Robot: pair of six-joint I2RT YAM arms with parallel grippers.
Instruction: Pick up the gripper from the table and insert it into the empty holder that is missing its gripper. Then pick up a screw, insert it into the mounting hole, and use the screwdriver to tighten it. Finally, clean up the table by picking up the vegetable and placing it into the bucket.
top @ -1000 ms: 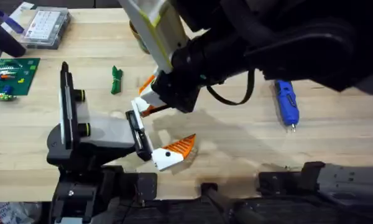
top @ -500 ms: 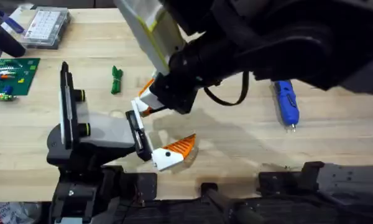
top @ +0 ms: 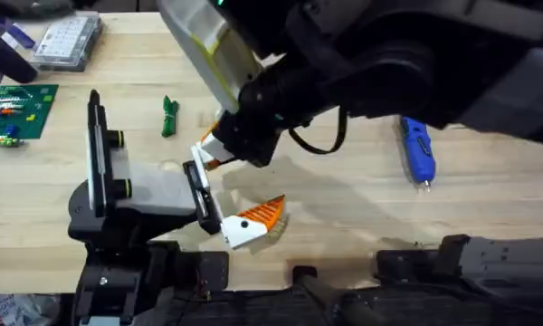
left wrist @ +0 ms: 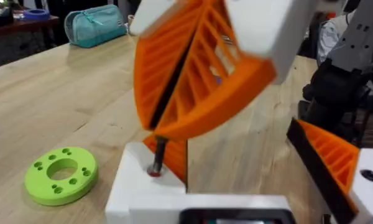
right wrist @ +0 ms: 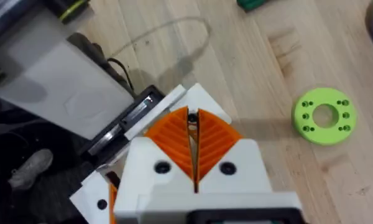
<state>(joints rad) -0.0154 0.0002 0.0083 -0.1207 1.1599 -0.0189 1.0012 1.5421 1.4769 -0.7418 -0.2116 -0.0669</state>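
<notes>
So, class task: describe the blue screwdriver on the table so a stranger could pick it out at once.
Start at the wooden table in the overhead view and go to its right part, beyond the big dark arm. The screwdriver lies alone there: pen-shaped, bright blue, with a short metal tip, the only blue tool on that side.

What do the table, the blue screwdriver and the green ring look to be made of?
Table: pale wood, visible grain, satin finish. Screwdriver: glossy blue plastic, apparently with a metal tip. Green ring: matte plastic with small holes around its face, possibly printed.

Light wooden tabletop (top: 344,208); teal pouch (left wrist: 93,26) at its far edge.
</notes>
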